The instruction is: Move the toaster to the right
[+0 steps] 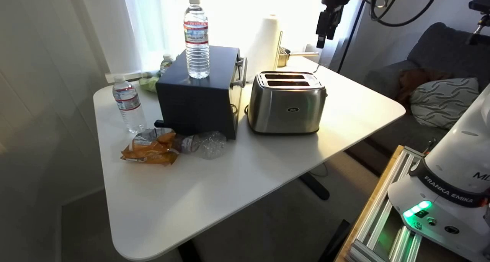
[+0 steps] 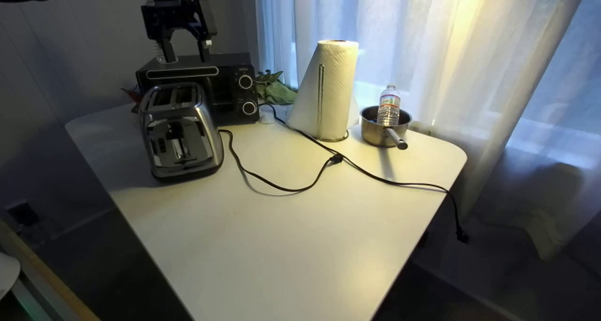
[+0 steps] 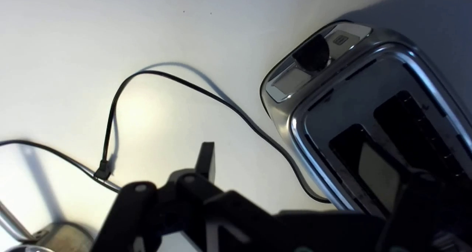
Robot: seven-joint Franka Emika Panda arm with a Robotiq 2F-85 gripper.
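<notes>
The brushed-silver two-slot toaster stands upright on the white table, beside the black oven box. It also shows in an exterior view, with its lever end facing that camera, and at the right of the wrist view. My gripper hangs above the table, higher than the toaster and apart from it. In an exterior view its two fingers are spread with nothing between them. In the wrist view the fingertips stand wide apart; one overlaps the toaster's top in the picture.
A black toaster oven carries a water bottle. A paper-towel roll and a pot with a bottle stand at the back. A black cord runs from the toaster. An orange bag lies near the oven.
</notes>
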